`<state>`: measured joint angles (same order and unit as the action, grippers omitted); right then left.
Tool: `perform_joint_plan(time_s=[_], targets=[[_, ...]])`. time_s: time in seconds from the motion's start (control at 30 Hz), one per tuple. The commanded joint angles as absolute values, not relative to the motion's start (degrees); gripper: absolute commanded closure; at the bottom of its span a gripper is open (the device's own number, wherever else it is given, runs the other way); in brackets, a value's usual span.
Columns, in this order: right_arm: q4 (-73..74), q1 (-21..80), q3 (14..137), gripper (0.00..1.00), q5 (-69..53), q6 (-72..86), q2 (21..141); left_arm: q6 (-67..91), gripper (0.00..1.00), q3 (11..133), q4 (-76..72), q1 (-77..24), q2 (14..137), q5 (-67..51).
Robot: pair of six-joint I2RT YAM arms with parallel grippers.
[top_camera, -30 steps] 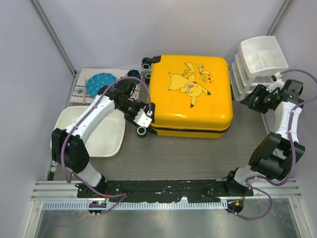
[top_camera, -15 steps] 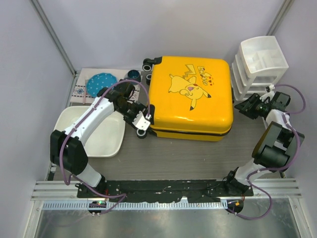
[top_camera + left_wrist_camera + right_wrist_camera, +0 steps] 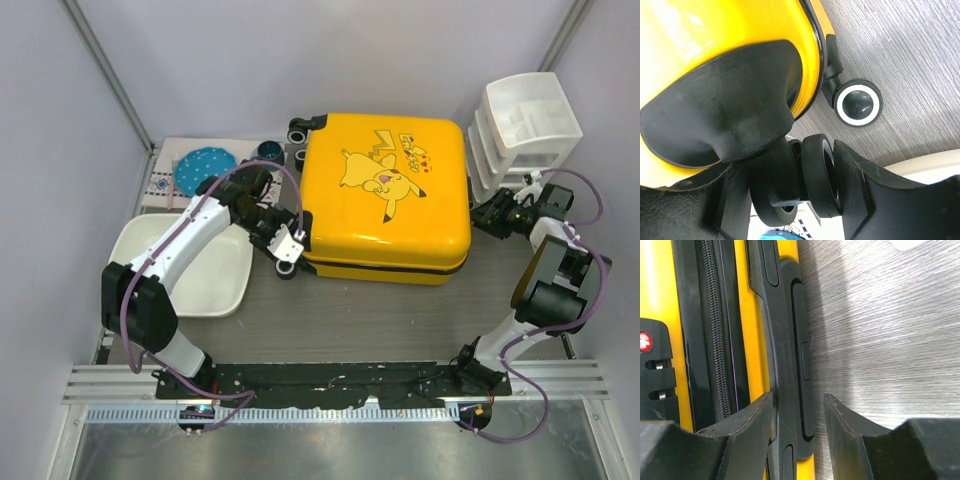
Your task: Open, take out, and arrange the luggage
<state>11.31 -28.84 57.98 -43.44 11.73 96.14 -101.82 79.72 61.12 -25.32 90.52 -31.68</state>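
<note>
Left gripper (image 3: 792,180) pinches a wheel (image 3: 817,175) of the luggage (image 3: 385,190); right gripper (image 3: 796,405), released, straddles its handle (image 3: 790,330). Close squarely before lifting.

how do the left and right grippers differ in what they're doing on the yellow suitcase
The left gripper is shut on a black wheel at the left end of the luggage; the right gripper straddles the black side handle at its right end. The left's fingers press the wheel from both sides; the right's stand open, a gap beside the handle. Both sit at the closed luggage's edge.
</note>
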Motion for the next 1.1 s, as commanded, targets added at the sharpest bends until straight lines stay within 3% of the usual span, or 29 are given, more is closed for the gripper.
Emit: perform_joint_plan(time_s=[0.0,0.03,0.07,0.1,0.17,0.23,0.27,0.33,0.4,0.53,0.7,0.77,0.97,1.0,1.03,1.07], targets=[[9.5,-26.1,59.7,0.50,-41.1,8.0,96.2,-108.5,0.93,76.9,79.4,-28.8,93.0,-29.1],[9.4,-25.5,59.8,0.50,-37.9,7.6,96.3,-107.5,0.89,77.3,79.2,-28.7,93.0,-29.3],[9.1,-24.8,59.9,0.50,-36.3,7.3,96.2,-106.8,0.74,77.5,78.9,-28.7,93.0,-29.4],[8.3,-24.1,59.8,0.50,-34.8,6.9,96.2,-105.7,0.67,77.7,78.2,-28.7,92.9,-29.5],[8.8,-22.0,60.1,0.51,-32.7,5.8,96.2,-100.9,0.57,78.3,77.3,-28.7,92.6,-29.5],[9.6,-20.3,60.1,0.55,-31.7,4.9,95.9,-93.7,0.53,79.1,75.5,-28.6,91.9,-29.4],[9.7,-20.0,59.9,0.56,-30.0,4.8,95.4,-90.4,0.30,79.5,74.7,-28.3,91.6,-30.0],[9.9,-20.0,59.6,0.62,-28.6,4.5,94.8,-84.5,0.26,81.3,73.6,-26.9,90.6,-31.1],[11.3,-20.0,59.5,0.69,-26.3,3.8,93.7,-75.4,0.01,82.5,73.2,-24.3,89.7,-32.6],[13.7,-20.0,58.8,0.99,-26.1,3.4,91.4,-58.7,0.00,83.4,70.2,-19.0,85.4,-38.4],[17.8,-20.0,55.6,0.99,-25.0,4.1,82.9,-24.3,0.00,76.7,48.6,-14.2,74.6,-31.9],[19.5,-20.0,54.0,0.99,-25.4,3.9,79.6,-19.0,0.00,72.1,41.5,-13.3,71.3,-26.7],[32.4,-19.6,49.9,0.99,-28.0,-6.1,66.4,-9.0,0.00,62.9,39.4,-12.0,64.5,-23.9],[35.5,-19.7,50.6,0.97,-29.3,-6.5,65.1,-7.1,0.00,62.5,39.8,-12.0,64.8,-23.3],[37.7,-19.5,51.4,0.63,-30.9,-9.5,63.6,-3.1,0.01,61.9,40.2,-11.9,65.9,-23.8],[39.0,-19.6,53.0,0.46,-31.2,-9.9,61.3,-1.7,0.06,61.8,40.6,-11.8,66.5,-24.6]])
